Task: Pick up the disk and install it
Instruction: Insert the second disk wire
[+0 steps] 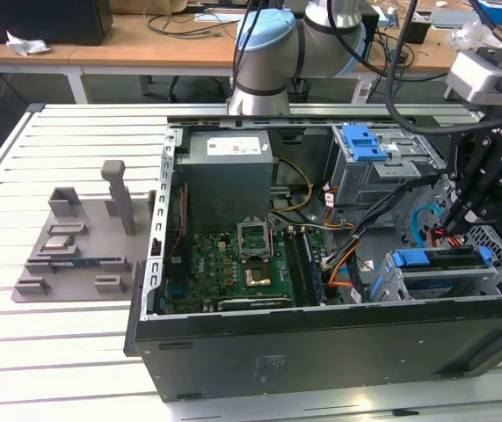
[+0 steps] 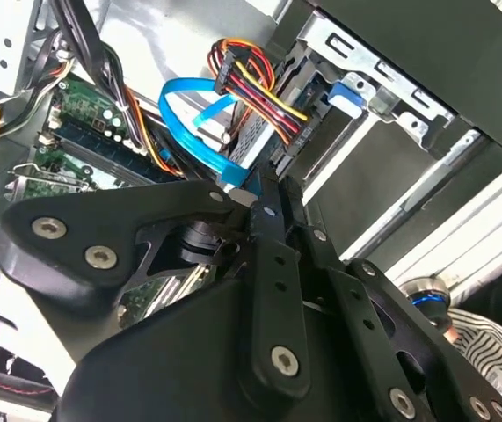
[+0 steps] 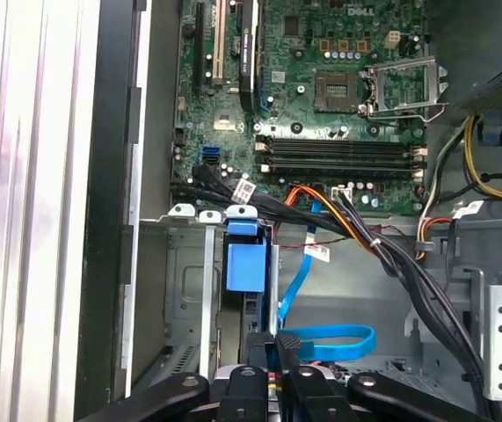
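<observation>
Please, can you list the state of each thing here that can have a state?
Computer case: open, side panel off.
Disk: sitting in the drive cage, blue bracket showing.
Tool: shut, close to the drive cage.
Blue cable: looped inside the case, near the tool.
</observation>
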